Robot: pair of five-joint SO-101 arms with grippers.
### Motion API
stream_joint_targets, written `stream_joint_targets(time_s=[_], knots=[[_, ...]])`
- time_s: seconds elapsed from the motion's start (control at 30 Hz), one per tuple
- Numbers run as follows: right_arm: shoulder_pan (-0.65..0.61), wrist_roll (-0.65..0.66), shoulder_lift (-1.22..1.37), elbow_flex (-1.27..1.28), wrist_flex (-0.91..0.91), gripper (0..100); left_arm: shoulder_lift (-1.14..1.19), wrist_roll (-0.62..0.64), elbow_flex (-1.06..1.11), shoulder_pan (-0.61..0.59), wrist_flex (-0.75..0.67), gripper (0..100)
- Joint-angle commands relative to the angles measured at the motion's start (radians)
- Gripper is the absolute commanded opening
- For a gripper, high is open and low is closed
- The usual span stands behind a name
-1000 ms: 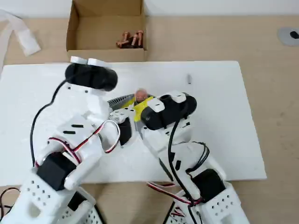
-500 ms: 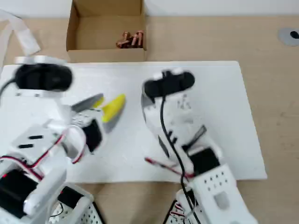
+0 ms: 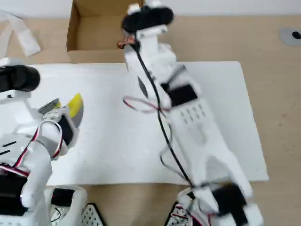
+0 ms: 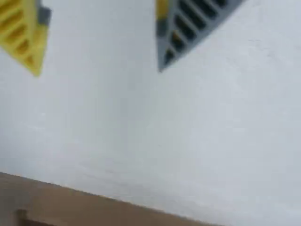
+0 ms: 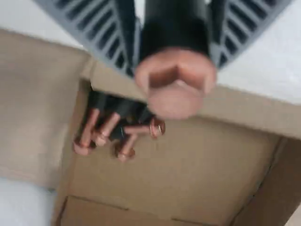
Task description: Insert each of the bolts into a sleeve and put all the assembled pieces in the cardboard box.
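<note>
Right arm [image 3: 188, 113] is stretched way out across the white foam board [image 3: 108, 150], up to the cardboard box [image 3: 94, 30] at the far edge of the table [image 3: 275, 84]. From its wrist cam we can see the right gripper [image 5: 175, 56] clamped on one assembled piece: a black sleeve [image 5: 175, 23] squeezed between the two grey fingers [image 5: 94, 23], with the copper hex head of the bolt [image 5: 175, 82] poking out of the end of it. That piece is hanging above the box, just over the wall nearest the arms, and it's not touching the cardboard as far as we can tell. Down inside the box there's a little heap of finished pieces [image 5: 117, 134], copper bolts in black sleeves, bunched against that same near wall close to a corner. In the overhead shot a bit of copper from that heap [image 3: 121, 44] peeks out right beside the arm's wrist. How many are in there, we can't count for sure. Meanwhile the left arm [image 3: 28, 155] is sitting off at the left side of the board, well apart from the box. The left gripper [image 4: 97, 70] has its jaws spread wide with nothing between them, one yellow finger [image 4: 23, 37] and one grey finger [image 4: 188, 28], hanging over bare white foam near where the board meets the wood.
</note>
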Motion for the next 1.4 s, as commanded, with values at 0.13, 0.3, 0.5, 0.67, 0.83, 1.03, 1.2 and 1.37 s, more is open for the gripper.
stream_joint_targets(time_s=[0.13,0.3,0.5,0.67,0.83,1.03,1.2,1.37], knots=[[0.030,-0.003,0.446,-0.588,-0.035,0.9,0.004,-0.014,0.146,-0.081,-0.003,17],[0.031,0.043,0.730,-0.938,-0.029,0.9,0.004,-0.014,0.170,-0.074,-0.005,17],[0.048,0.118,1.076,-1.303,-0.041,0.9,0.004,-0.072,0.176,-0.074,-0.003,17],[0.091,0.178,1.385,-1.573,-0.152,0.9,0.004,-0.084,0.186,-0.081,0.003,17],[0.102,0.270,1.624,-1.770,-0.212,0.9,0.004,-0.086,0.216,-0.081,0.003,17],[0.102,0.359,1.768,-1.882,-0.212,1.2,0.004,-0.086,0.230,-0.075,-0.003,17],[0.102,0.407,1.784,-1.874,-0.204,1.3,0.004,-0.169,0.226,-0.078,-0.005,17],[0.094,0.428,1.787,-1.871,-0.203,13.6,0.004,-0.169,0.222,-0.083,0.002,17]])
